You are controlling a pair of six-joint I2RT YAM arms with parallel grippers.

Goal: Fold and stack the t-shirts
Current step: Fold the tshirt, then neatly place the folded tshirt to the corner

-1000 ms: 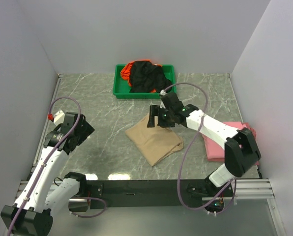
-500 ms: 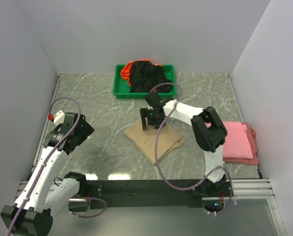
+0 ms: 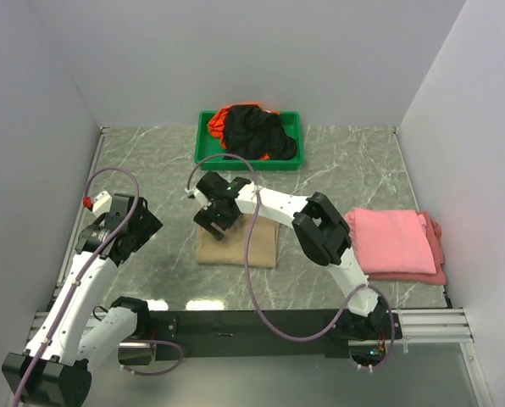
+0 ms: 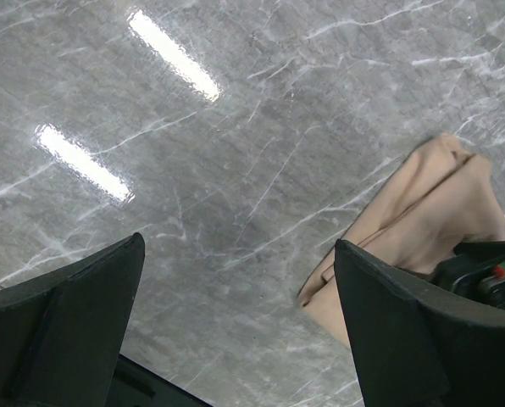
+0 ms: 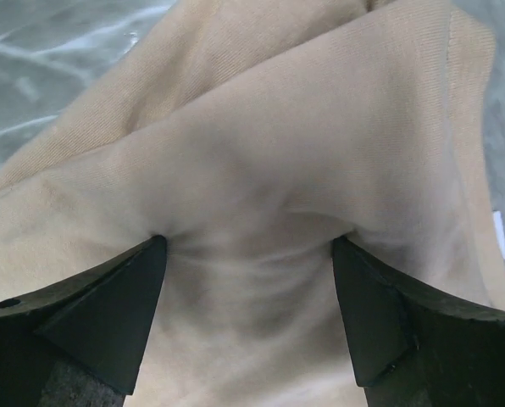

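The right gripper (image 5: 248,246) is pushed down onto a soft tan cloth t-shirt (image 5: 278,127). Its two black fingers (image 5: 108,322) are spread wide apart. The tips press into the cloth, and the cloth makes little wrinkles between them. The fingers are not closed on anything. From above, the right gripper (image 3: 217,214) sits at the far left corner of the tan cloth t-shirt (image 3: 223,250), and the white right arm reaches all the way across to get there. The shirt is folded into a small flat shape. It lies in the middle of the grey marble-look table (image 3: 151,161), a little to the left. The left gripper (image 4: 240,246) is wide too, with nothing between its fingers, only the shiny table under it. At the right side of that view I can see a corner of the tan cloth t-shirt (image 4: 422,203). From above, the left gripper (image 3: 142,225) hangs over the left side of the table, apart from the shirt. A pink cloth t-shirt (image 3: 392,242) lies folded on the right side of the table, well apart from the tan one. At the back of the table stands a green plastic tray (image 3: 203,153). A crumpled black cloth t-shirt (image 3: 257,136) fills most of it, and an orange cloth t-shirt (image 3: 223,114) peeks out behind it.
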